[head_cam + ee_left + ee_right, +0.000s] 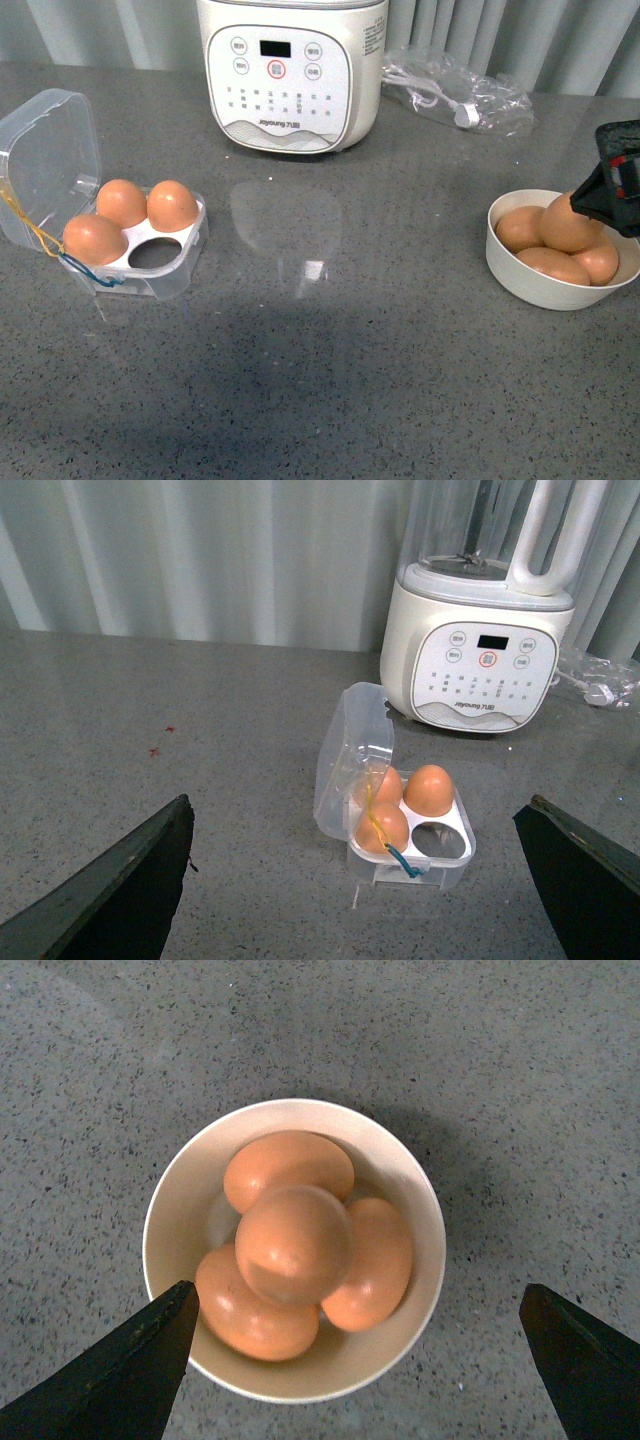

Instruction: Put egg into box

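While the grey countertop [330,380] carries a white Joyoung appliance [292,70] at the back, a crumpled clear plastic bag [455,90] rests just to the machine's right. The box [50,150] sits at the left with its lid open. Three eggs [122,202] fill its white tray, and the near right cell [152,255] is vacant. The white bowl [515,275] stands well apart at the right. The right gripper [355,1295] hangs over the bowl, jaws wide and gripping nothing. The left gripper [352,808], jaws equally wide, faces the box from some way off. The egg [293,1245] lies on top of three others [255,1320] heaped in the bowl.
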`<state>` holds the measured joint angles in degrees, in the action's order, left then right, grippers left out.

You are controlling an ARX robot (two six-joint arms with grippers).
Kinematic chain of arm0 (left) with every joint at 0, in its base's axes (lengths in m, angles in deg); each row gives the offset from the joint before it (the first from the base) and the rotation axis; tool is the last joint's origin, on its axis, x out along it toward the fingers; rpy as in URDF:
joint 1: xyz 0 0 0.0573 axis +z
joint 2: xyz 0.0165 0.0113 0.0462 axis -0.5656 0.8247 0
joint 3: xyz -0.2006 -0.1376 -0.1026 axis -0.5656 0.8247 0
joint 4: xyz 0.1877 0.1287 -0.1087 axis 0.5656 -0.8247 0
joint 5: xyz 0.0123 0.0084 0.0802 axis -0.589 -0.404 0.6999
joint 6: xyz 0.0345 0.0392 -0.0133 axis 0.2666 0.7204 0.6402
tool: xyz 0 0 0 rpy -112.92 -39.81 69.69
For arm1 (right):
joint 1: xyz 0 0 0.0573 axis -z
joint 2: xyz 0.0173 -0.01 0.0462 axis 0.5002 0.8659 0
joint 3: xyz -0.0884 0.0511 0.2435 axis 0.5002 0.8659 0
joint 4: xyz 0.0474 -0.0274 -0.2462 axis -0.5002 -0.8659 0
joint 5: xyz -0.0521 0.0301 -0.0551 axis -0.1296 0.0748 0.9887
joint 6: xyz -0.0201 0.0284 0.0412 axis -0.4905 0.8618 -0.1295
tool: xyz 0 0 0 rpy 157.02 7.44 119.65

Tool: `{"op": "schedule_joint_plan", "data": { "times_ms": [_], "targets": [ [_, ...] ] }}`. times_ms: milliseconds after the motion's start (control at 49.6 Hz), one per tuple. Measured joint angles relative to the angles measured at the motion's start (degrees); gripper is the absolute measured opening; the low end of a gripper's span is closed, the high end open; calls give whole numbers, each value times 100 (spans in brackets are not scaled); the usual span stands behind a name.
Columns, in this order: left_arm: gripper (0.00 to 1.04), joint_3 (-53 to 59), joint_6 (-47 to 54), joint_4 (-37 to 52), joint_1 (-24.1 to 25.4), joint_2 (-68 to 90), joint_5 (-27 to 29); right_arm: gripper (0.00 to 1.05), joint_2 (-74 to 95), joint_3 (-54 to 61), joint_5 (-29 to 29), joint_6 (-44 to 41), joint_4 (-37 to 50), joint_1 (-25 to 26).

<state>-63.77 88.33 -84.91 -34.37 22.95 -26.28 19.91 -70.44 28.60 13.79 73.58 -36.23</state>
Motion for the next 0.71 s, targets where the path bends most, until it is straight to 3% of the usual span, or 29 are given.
{"op": "schedule_joint_plan", "data": {
  "times_ms": [302,564,705],
  "targets": [
    [98,0,0,0,0,0,0,97,1040,-748,-94,52,-81,-153],
    [98,0,0,0,0,0,0,49,1386,-979,55,35,-297,-282],
    [98,0,0,0,0,0,0,42,1353,-984,142,13,-302,-350]
  ]
}}
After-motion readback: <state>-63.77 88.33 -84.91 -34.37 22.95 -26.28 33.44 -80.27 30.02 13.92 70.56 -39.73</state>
